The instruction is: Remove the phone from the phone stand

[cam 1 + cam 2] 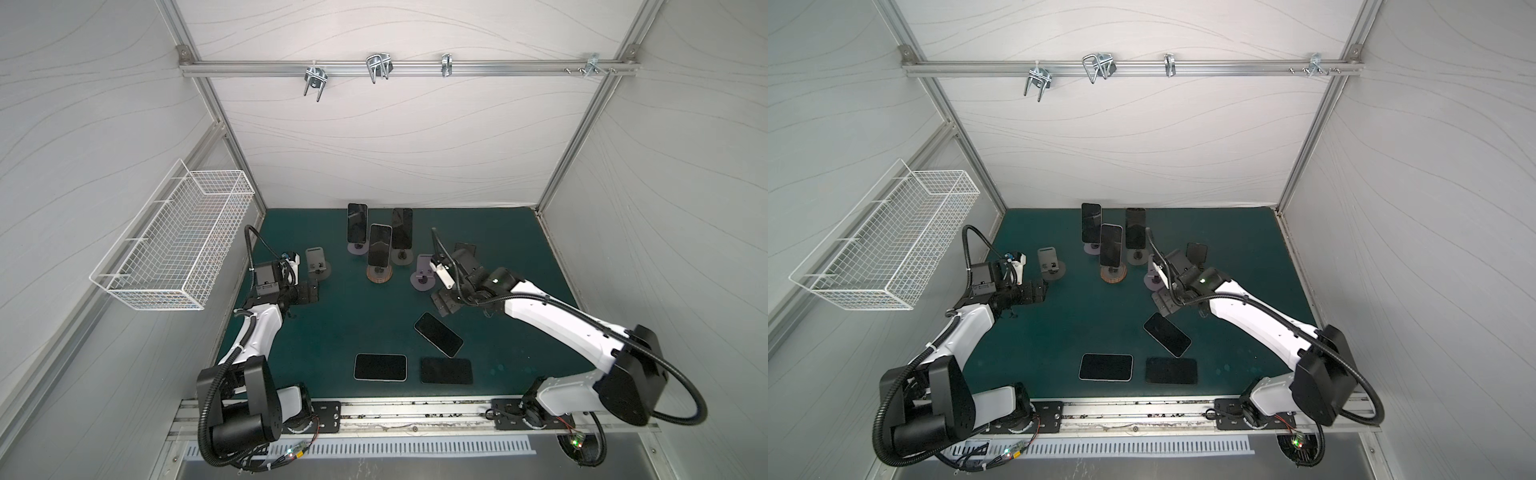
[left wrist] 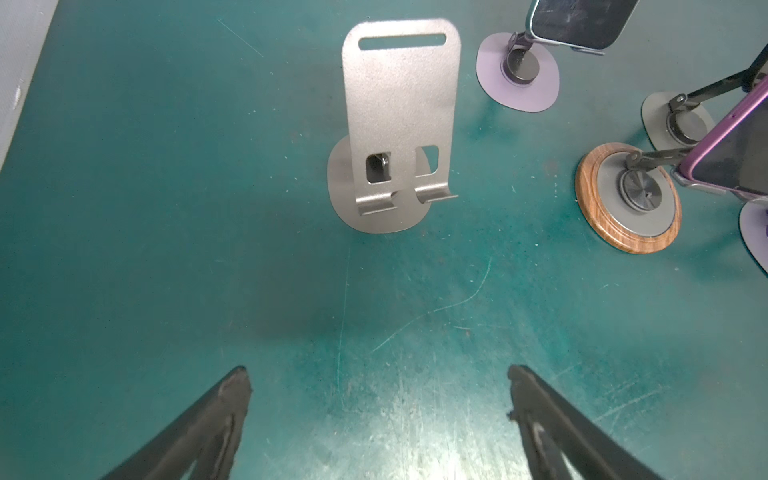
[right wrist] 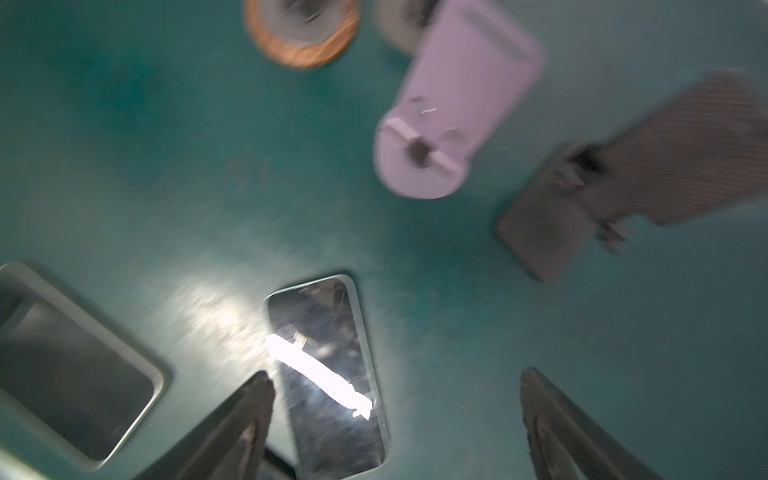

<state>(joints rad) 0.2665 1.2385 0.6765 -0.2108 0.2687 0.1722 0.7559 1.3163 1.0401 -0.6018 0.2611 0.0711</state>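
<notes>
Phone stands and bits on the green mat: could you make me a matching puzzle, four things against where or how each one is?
1 wood-rimmed stand
2 grey metal stand
3 slanted phone
4 wire basket

A hangs on the side wall
B lies flat on the mat
C holds a phone
D upright on the mat, no phone

Pairs: 1-C, 2-D, 3-B, 4-A
</notes>
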